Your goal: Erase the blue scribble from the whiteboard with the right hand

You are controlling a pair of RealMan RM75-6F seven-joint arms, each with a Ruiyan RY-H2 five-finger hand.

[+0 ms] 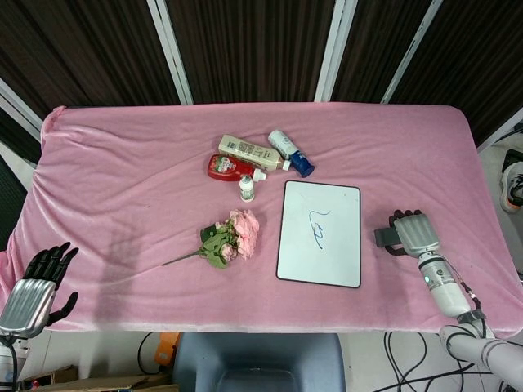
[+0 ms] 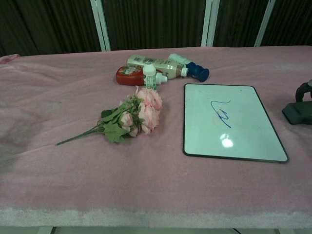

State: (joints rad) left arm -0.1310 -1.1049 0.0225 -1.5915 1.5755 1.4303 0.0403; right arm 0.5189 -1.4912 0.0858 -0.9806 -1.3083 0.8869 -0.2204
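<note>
One dark grey block eraser [image 1: 387, 237] lies under the right hand [image 1: 411, 233], whose curled fingers [image 1: 406, 217] should clamp it firmly before lifting; actual grip unclear.

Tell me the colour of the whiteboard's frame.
Black; the whiteboard frame shows best in the chest view.
</note>
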